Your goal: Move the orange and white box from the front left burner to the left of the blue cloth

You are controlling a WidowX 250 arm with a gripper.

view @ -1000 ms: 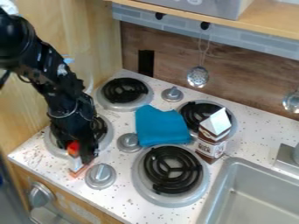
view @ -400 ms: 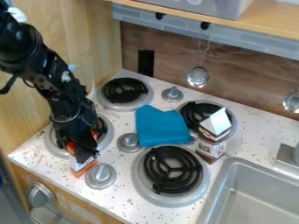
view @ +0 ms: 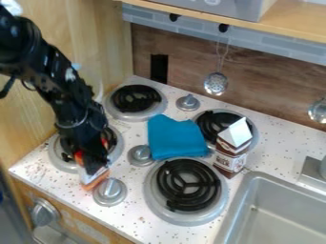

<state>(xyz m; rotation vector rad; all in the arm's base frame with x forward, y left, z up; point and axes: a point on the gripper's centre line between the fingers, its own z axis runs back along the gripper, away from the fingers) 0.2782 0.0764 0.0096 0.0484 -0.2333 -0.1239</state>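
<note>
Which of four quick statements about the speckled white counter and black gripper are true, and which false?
1. The crumpled blue cloth lies left of the brown-and-white gable-topped carton. True.
2. The carton stands in the grey metal sink. False: it stands on the counter, outside the sink.
3. The black gripper is at the orange-and-white object. True.
4. The perforated silver ladle lies on the counter. False: it hangs by the brown wall.

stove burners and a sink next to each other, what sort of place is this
Probably a toy or mock kitchen: black coil burners sit beside a metal sink on a speckled counter, and a slotted ladle hangs at the back wall.
</note>
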